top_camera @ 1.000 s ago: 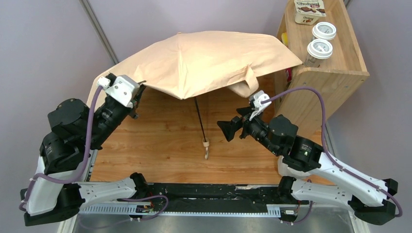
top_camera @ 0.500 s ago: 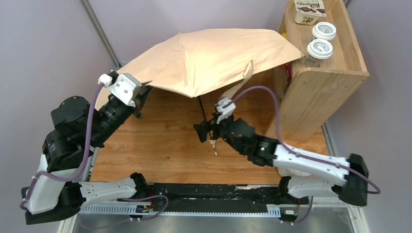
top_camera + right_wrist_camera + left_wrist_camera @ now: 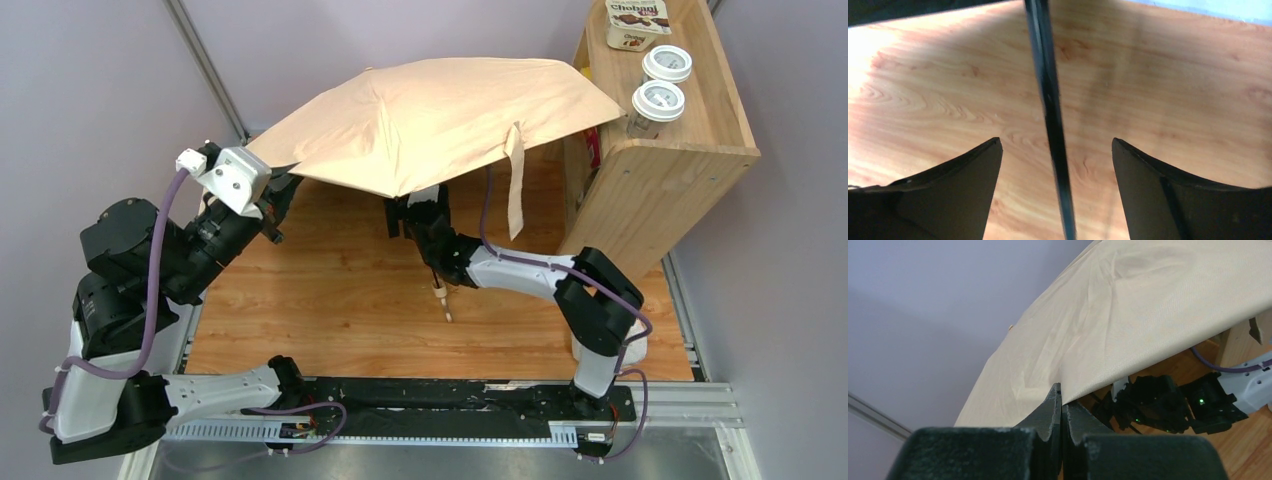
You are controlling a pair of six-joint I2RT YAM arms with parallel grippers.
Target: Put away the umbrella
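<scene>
Risky bit: the right pincer (image 3: pixel 1056 145) is wide open either side of the shaft (image 3: pixel 1047 90) without touching it, so an off-centre squeeze could let the thin rod skid out. The left pincer (image 3: pixel 1061 397) is clamped on the rim of the umbrella (image 3: pixel 440 110), which is spread open over the back of the bench (image 3: pixel 330 290).

The umbrella (image 3: pixel 440 110) spreads over the table (image 3: pixel 330 290), left of the shelf (image 3: pixel 670 190)

Left pincer (image 3: pixel 1061 407) and right pincer (image 3: pixel 1057 150) are black; arms (image 3: pixel 530 272) white-shelled, cables (image 3: pixel 152 280) purple.
</scene>
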